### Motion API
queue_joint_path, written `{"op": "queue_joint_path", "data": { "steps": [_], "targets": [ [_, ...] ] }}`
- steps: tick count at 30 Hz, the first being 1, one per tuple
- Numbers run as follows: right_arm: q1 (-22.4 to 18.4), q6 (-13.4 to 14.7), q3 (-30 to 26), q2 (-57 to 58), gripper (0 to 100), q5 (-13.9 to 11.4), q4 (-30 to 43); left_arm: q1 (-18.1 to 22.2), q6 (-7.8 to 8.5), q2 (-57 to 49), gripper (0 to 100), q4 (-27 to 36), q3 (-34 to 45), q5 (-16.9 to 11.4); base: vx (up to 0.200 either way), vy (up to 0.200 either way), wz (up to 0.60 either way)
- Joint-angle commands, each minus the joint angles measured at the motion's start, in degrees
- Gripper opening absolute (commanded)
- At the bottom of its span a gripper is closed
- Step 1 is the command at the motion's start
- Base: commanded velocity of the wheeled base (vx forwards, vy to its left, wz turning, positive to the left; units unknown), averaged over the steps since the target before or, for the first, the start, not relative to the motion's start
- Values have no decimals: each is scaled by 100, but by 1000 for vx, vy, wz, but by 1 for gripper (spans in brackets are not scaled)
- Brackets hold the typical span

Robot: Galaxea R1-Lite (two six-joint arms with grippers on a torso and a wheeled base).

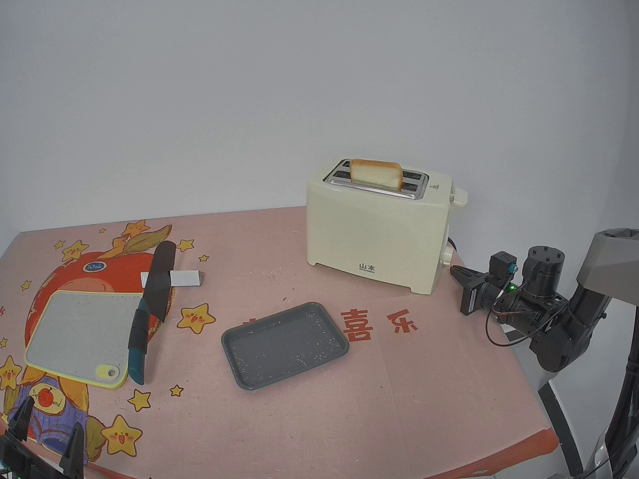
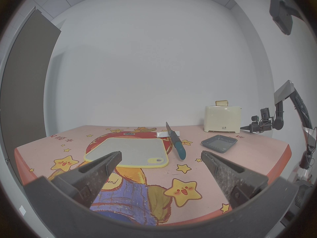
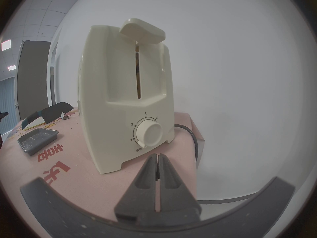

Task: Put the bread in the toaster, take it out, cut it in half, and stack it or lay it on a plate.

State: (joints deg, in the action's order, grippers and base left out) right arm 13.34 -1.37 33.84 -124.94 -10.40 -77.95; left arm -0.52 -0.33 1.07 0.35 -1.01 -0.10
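Note:
A slice of bread (image 1: 377, 173) stands upright in a slot of the cream toaster (image 1: 376, 231), its top sticking out. The toaster's lever (image 3: 142, 31) is up at the top of its side slot. My right gripper (image 3: 158, 156) is shut with nothing in it, just off the toaster's lever side, near the dial (image 3: 148, 133); the head view shows it at the table's right edge (image 1: 459, 273). My left gripper (image 2: 161, 159) is open at the table's near left corner. A dark grey plate (image 1: 285, 344) lies in front of the toaster.
A grey cutting board (image 1: 81, 336) with a yellow rim lies at the left. A knife (image 1: 148, 307) with a black blade and teal handle rests along its right edge. A small white block (image 1: 174, 278) sits behind it. The toaster's cable (image 3: 191, 138) trails off the back right.

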Motion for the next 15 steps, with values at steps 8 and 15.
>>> {"op": "queue_joint_path", "data": {
  "steps": [8, 15],
  "targets": [
    [81, 207, 26, -74, 0, 12, -230, 0, -2, 7, 100, 0, 84, 1, 0, 0, 0],
    [81, 207, 8, -118, 0, 20, -230, 0, -2, 7, 100, 0, 84, 1, 0, 0, 0]
  ]
}}
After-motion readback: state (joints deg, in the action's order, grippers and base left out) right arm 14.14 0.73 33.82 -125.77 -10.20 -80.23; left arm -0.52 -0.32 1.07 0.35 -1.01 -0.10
